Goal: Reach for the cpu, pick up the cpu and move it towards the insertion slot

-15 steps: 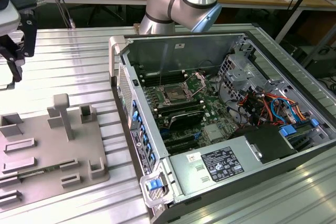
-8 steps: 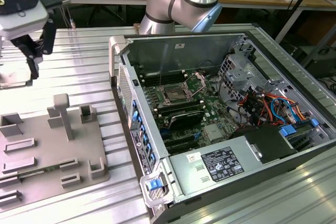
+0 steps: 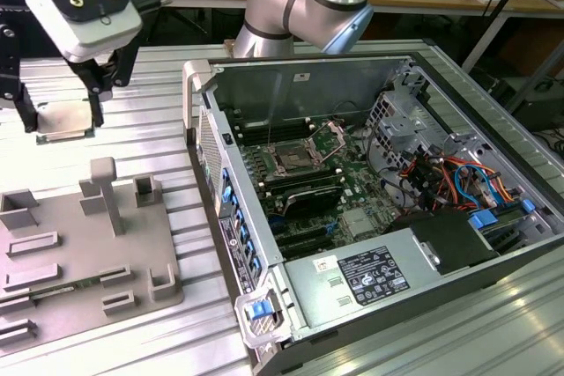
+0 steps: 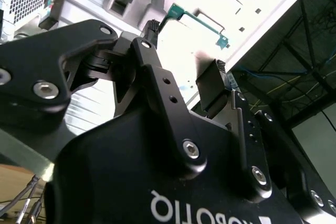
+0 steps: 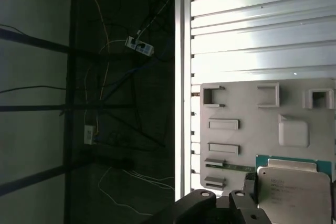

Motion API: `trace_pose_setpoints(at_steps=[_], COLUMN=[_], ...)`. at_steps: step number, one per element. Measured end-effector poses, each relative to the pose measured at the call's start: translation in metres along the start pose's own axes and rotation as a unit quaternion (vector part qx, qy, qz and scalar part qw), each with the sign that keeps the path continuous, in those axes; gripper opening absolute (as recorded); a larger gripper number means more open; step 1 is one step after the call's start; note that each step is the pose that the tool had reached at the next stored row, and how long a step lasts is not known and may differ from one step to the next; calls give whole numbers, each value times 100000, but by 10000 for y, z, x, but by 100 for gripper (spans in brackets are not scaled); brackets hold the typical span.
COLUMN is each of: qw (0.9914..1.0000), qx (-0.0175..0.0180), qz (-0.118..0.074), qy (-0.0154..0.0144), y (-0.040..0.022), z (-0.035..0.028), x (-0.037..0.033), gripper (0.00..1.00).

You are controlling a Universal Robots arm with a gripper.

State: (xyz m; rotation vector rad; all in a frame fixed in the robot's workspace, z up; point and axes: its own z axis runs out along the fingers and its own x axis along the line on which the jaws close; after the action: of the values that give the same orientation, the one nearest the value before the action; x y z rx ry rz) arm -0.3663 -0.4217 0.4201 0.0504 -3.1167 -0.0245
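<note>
Pincer (image 3: 60, 119) is up at the exterior view's left, over the ribbed tabletop (image 3: 150, 121), just past the far edge of the grey fixture plate (image 3: 79, 253). From what I see, the jaws are closed in on the cpu (image 3: 63, 121): one black finger on each of two opposite edges, with the chip spanning the gap between them. That makes the opening moderate, one chip width, not fully spread.

The cpu sits flat, pale silvery top facing up, and I read it as lifted clear of the tabletop. In the first wrist view the chip (image 5: 291, 192) looks large against the fixture plate (image 5: 247, 108) behind it, covers part of that plate's edge and shows a thin green rim. A dark finger (image 5: 248, 195) presses on one side of it.

In the second wrist view I get the two fingers (image 4: 152, 27) from behind, tips apart, with a green-edged outline (image 4: 198, 20) around the tips. It's washed out by glare, so I can't confirm contact from there.

The insertion slot (image 3: 291, 160) is in the open computer case (image 3: 198, 94), on the motherboard: metal frame, dark centre, latch levers up. It's well apart from the pincer, towards the exterior view's right, with the case's side wall between them. The cpu is nowhere near it yet.
</note>
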Motion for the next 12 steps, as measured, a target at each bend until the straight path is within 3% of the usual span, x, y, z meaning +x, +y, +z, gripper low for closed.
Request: trace_pose_setpoints(at_steps=[5, 12], qw=[100000, 100000], qx=[10, 21], qz=[-6, -2], qy=[3, 0], y=[11, 55], z=[-5, -6], x=[-191, -380], gripper=[55, 55])
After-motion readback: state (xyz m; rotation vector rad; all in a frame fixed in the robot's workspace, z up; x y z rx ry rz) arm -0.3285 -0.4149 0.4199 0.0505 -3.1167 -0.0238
